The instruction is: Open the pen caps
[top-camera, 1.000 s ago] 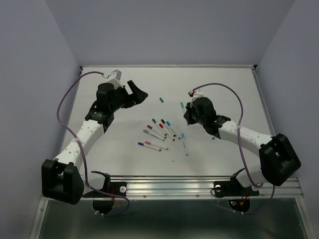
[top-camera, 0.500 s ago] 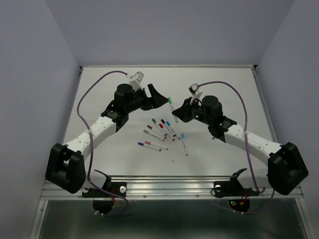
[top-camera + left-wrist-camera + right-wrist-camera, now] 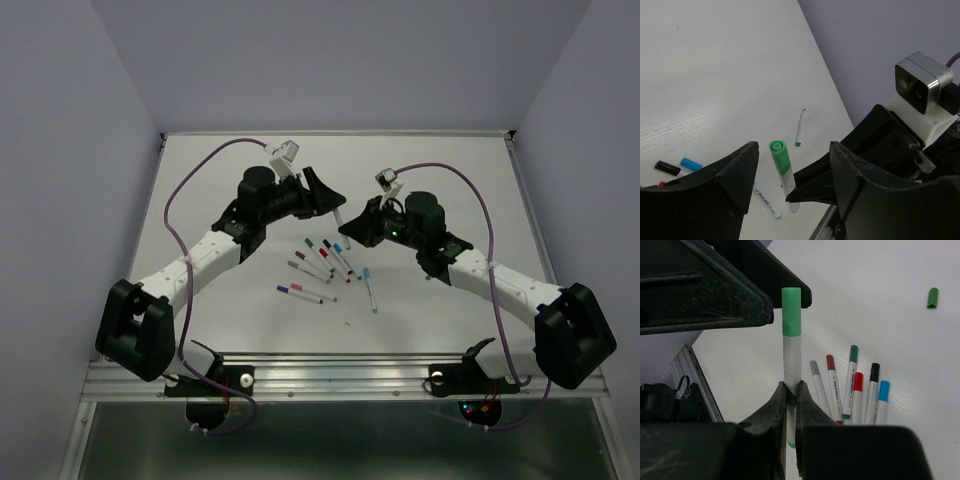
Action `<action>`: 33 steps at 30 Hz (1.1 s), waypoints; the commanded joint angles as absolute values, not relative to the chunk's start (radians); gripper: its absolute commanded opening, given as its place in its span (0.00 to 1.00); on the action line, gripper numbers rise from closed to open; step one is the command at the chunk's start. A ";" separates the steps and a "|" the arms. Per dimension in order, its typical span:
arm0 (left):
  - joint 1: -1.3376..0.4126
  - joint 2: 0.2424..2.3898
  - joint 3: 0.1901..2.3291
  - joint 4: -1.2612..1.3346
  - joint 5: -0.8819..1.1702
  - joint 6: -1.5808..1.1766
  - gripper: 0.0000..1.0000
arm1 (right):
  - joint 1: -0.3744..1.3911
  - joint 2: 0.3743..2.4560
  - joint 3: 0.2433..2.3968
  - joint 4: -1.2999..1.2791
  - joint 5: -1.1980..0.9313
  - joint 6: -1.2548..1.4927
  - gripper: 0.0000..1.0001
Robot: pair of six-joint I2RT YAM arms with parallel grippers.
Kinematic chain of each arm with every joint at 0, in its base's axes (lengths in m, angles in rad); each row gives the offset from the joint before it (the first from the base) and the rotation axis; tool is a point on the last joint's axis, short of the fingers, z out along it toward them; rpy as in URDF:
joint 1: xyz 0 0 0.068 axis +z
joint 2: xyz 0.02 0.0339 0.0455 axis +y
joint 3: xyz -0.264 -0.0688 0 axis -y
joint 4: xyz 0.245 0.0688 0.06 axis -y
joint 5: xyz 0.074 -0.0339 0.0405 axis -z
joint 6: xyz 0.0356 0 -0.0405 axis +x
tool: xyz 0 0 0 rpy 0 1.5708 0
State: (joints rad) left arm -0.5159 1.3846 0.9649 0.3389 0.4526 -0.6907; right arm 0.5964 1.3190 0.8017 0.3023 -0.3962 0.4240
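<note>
My right gripper (image 3: 791,390) is shut on the white barrel of a pen (image 3: 792,360) and holds it above the table, its green pen cap (image 3: 791,312) pointing away from the gripper. In the left wrist view that green cap (image 3: 779,155) stands between the fingers (image 3: 735,170) of my open left gripper (image 3: 790,172), not gripped. From above, the two grippers meet over the table's middle, the left (image 3: 328,197) and the right (image 3: 350,228). Several more capped pens (image 3: 325,262) lie on the table below. A loose green cap (image 3: 933,297) lies apart.
The pens on the table have grey, dark red, green, red, black and blue caps (image 3: 855,382). A purple-capped pen (image 3: 300,293) and a blue one (image 3: 370,288) lie nearer the front. An uncapped pen barrel (image 3: 800,127) lies farther out on the white table (image 3: 250,300).
Both arms have swung in toward the middle. The right gripper has raised the green-capped pen, and the open left gripper has come up around its cap end.
</note>
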 commanded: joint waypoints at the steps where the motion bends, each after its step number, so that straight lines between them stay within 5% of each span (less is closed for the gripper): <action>1: -0.528 1.381 0.991 0.414 0.474 -0.687 0.67 | 0.597 1.313 0.847 0.367 -0.416 0.445 0.01; 13: -0.532 1.373 0.994 0.419 0.465 -0.681 0.61 | 0.597 1.324 0.861 0.364 -0.445 0.460 0.01; 18: -0.535 1.371 0.992 0.422 0.466 -0.678 0.39 | 0.597 1.330 0.871 0.362 -0.451 0.462 0.01; 28: -0.543 1.365 0.991 0.419 0.476 -0.657 0.38 | 0.597 1.339 0.896 0.359 -0.437 0.460 0.01; 33: -0.543 1.356 0.996 0.413 0.459 -0.653 0.14 | 0.597 1.341 0.899 0.339 -0.437 0.451 0.01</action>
State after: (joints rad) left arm -0.5282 1.3849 0.9649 0.3630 0.4343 -0.6659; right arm 0.5964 1.3357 0.8452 0.3061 -0.4381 0.4538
